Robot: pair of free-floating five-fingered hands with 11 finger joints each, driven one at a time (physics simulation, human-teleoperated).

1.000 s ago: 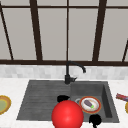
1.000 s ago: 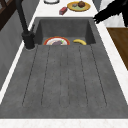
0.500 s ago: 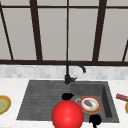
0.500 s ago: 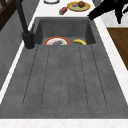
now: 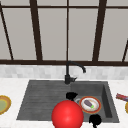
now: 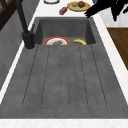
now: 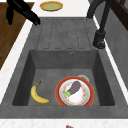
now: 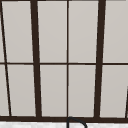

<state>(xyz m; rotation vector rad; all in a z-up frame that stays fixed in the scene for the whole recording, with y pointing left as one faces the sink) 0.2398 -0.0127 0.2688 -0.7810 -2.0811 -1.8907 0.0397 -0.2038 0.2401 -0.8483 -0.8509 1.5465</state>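
Right hand [image 5: 95, 120] hovers near flat banana [image 7: 37, 94], stem toward drainboard [image 7: 65, 32].

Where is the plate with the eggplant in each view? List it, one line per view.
Front view: plate in the basin, lower right of centre.
Left side view: plate at the basin's near edge, beside the faucet.
Right side view: plate on the basin floor, right of the banana.

You are looking at a matt, speckled, stone-like sink [image 6: 65, 82], a matt black tap [image 7: 100, 30], a glossy red ball [image 5: 67, 115] and a wooden floor [image 6: 118, 40] showing at three o'clock.
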